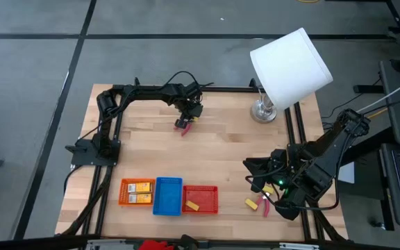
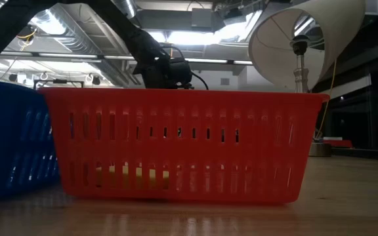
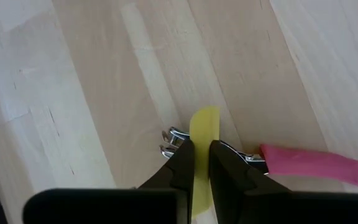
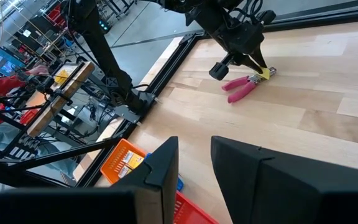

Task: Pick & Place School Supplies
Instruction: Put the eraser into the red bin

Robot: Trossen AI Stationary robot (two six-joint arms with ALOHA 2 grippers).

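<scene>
While several supplies already lie sorted, the job looks only partly done: two yellow-orange packets [image 1: 137, 192] fill the orange tray [image 1: 137, 182], a small yellow block [image 1: 192, 205] rests in the red tray [image 1: 201, 189], and the blue tray [image 1: 168, 183] between them shows nothing inside from above. Left on the bare table [image 1: 221, 146] are the pink-handled tool [image 4: 240, 88] at the far side and, near the front right corner, another yellow block [image 1: 251, 203] with a second pink-handled tool [image 1: 263, 205] just beside it. By my reading, the step in hand is the pick of a yellow piece [image 3: 202, 134] that lies touching the far pink-handled tool. The left arm reaches across the far side of the table and bends down so that the left gripper [image 3: 201, 163] points at the wood, its fingers pressed together on that yellow piece, which stands out past the tips; the pink handle lies just beside one finger, outside the grip. Judging from this, the piece is pinched but not yet lifted clear. The right arm is folded low at the table's right edge, near the lamp [image 1: 288, 66], with the right gripper [image 4: 194, 163] hovering above the front right items, its fingers parted with a gap between them and nothing held.
</scene>
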